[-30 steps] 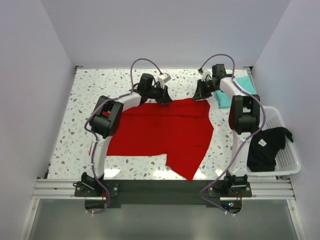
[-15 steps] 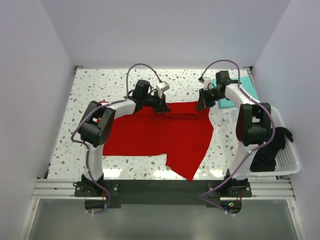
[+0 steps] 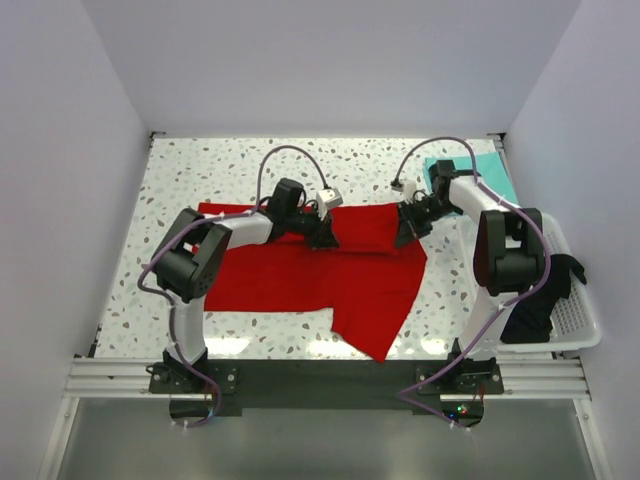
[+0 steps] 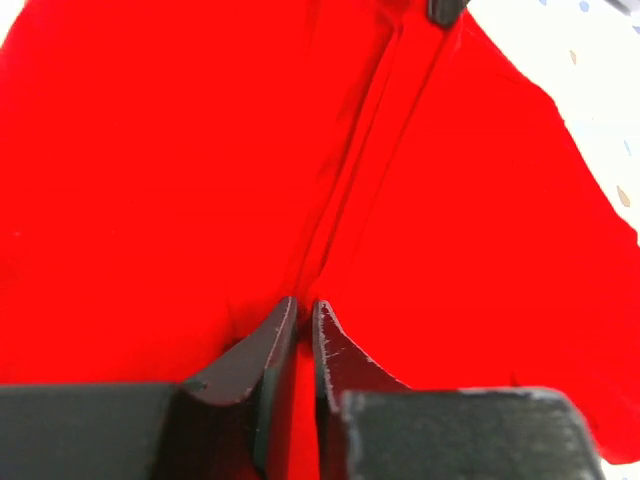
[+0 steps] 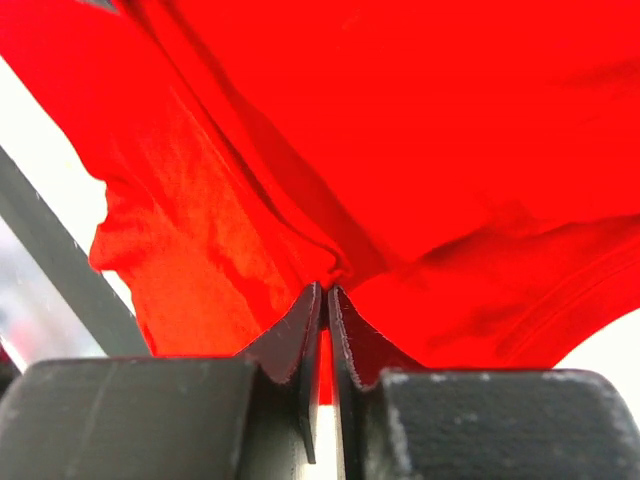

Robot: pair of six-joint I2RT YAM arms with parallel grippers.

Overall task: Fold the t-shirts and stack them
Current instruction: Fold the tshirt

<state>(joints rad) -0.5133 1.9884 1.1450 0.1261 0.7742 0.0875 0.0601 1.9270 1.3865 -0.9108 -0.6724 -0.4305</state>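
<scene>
The bright red t-shirt (image 3: 320, 270) lies spread on the speckled table, its far edge folded toward me. My left gripper (image 3: 327, 240) is shut on that folded edge near the middle; in the left wrist view the jaws (image 4: 303, 305) pinch red cloth (image 4: 180, 180). My right gripper (image 3: 403, 238) is shut on the same edge at the right end; in the right wrist view the jaws (image 5: 326, 290) pinch a red fold (image 5: 420, 150). The mint-teal t-shirt (image 3: 478, 172) lies folded at the far right. The black t-shirt (image 3: 535, 290) hangs in the basket.
A white lattice basket (image 3: 575, 310) stands at the right edge of the table (image 3: 200, 165). White walls close in the back and both sides. The metal rail (image 3: 320, 378) with the arm bases runs along the near edge.
Both grippers have moved toward me, pulling the red shirt's far edge over the shirt body. The fold now lies further forward than one second ago.
</scene>
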